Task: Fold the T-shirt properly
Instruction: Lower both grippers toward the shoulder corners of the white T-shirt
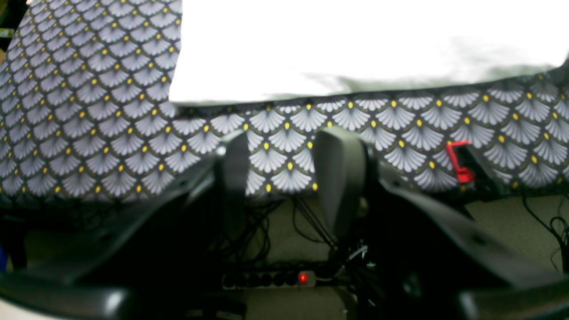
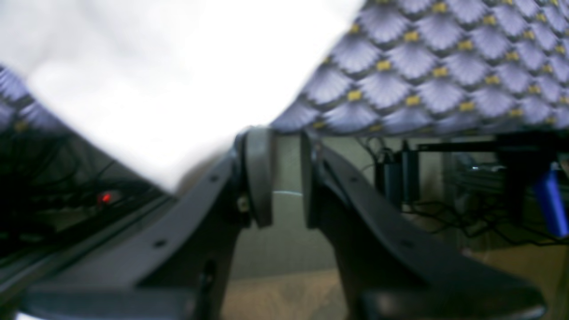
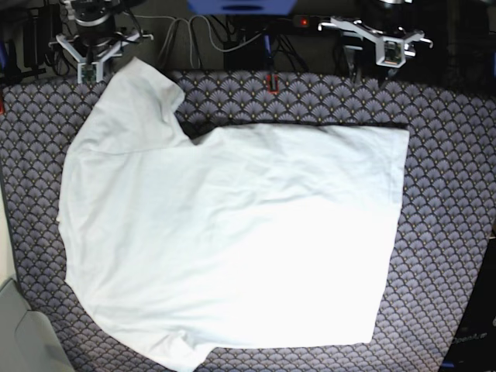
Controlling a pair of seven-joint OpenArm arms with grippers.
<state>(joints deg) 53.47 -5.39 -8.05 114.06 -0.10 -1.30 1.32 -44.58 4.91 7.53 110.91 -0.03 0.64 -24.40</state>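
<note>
A: How do the left gripper (image 1: 284,160)'s fingers (image 1: 340,173) stand?

B: Spread, with nothing between them. Through the gap the patterned cloth shows, dark with pale grey fan shapes and yellow dots, covering the counter (image 1: 89,111).

A: And the right gripper (image 2: 281,175)?

B: Its fingers (image 2: 259,175) are parted by a narrow gap, and nothing sits in it. They hang at the counter's edge, just beside a sleeve of the plain white short-sleeved cotton T-shirt (image 3: 232,240), apart from it.

A: Where is the T-shirt?

B: Spread flat on the counter (image 3: 449,178), covering most of it. In the base view the sleeves lie toward the left and the straight hem toward the right. One sleeve reaches up to the far edge, close under the right gripper (image 3: 91,54). The left gripper (image 3: 385,43) hangs beyond the far edge, above the hem corner and apart from it.

A: Anything else near the T-shirt?

B: A small red clip (image 1: 460,162) on the counter's far edge, near the straight upper side of the T-shirt (image 1: 355,40). Below that edge lies a power strip with a glowing red light (image 1: 303,278) among black cables.
</note>
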